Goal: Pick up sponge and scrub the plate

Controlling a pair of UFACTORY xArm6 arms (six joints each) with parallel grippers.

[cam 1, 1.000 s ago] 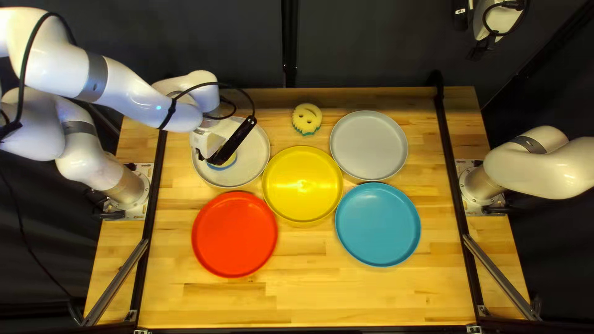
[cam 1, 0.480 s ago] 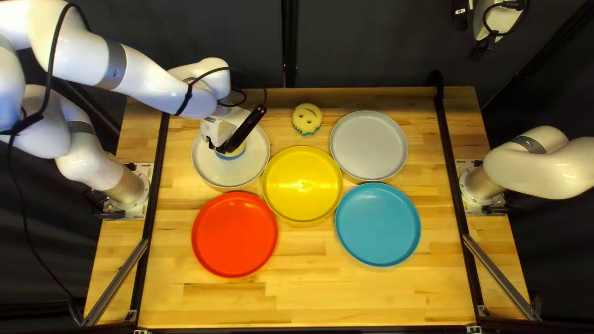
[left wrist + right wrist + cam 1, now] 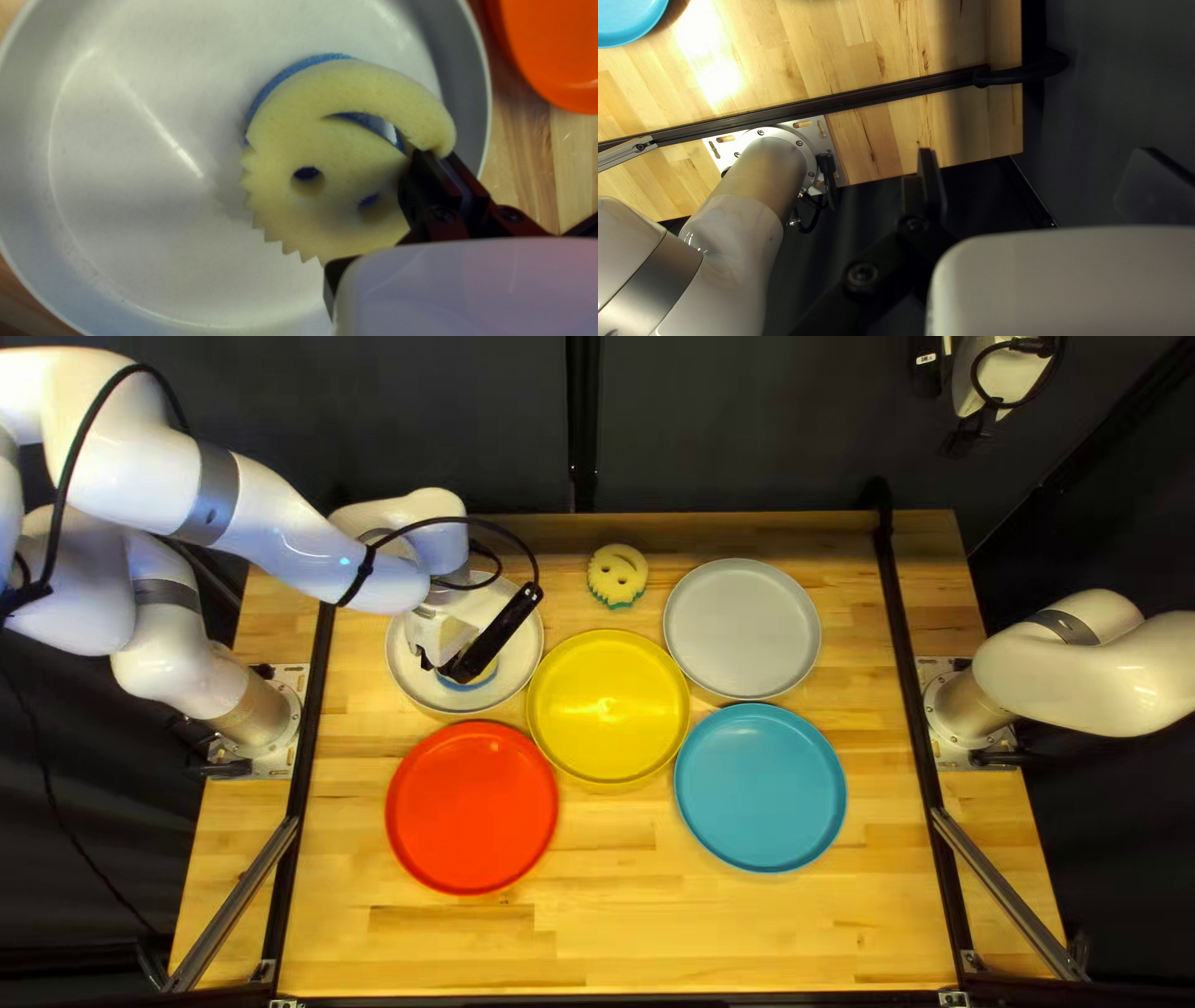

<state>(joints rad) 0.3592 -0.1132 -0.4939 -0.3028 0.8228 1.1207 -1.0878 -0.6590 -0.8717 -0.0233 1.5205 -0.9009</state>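
Sponge (image 3: 280, 137) pinched in left gripper (image 3: 437, 158), right gripper (image 3: 1038, 155) spread wide; scrub step imo, next just circle the plate (image 3: 143, 249) lightly.

The sponge (image 3: 336, 140) over the white plate (image 3: 137, 224) is partly hidden.

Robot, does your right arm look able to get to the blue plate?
Probably yes. Only a black rail runs between my right arm's base and the blue plate, and my right gripper is open. I can't be sure it stretches far enough.
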